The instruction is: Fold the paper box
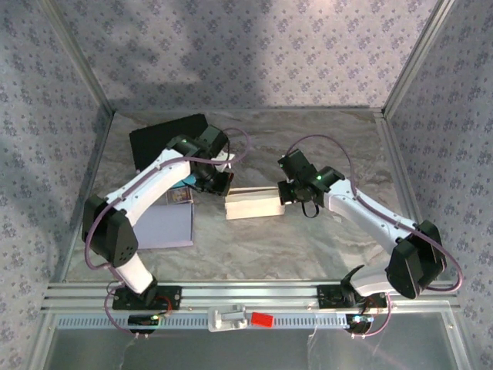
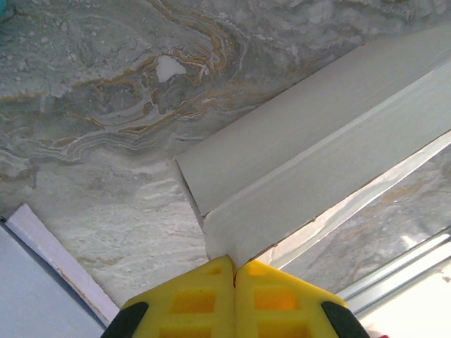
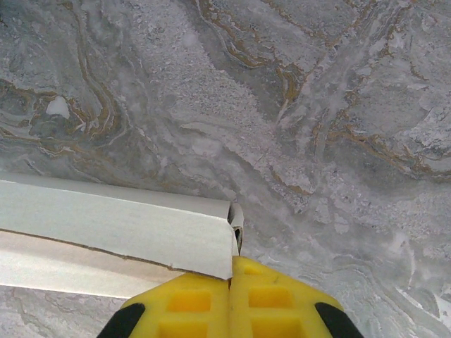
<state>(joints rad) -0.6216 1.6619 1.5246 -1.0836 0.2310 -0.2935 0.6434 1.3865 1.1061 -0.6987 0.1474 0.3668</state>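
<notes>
Marbled grey desk [image 1: 308,247] spans the top view, and the white paper box [image 1: 254,205] lies near its centre between the two arms. The left end effector [image 2: 234,266] is closed on the box's left end; the right end effector [image 3: 231,263] is closed, pinching its right edge.

Top external view looks down from high above the near edge, taking in the whole worktop [image 1: 308,247]; each wrist view sits close above it, both meeting the centre-frame paper box [image 1: 253,204] from opposite ends
</notes>
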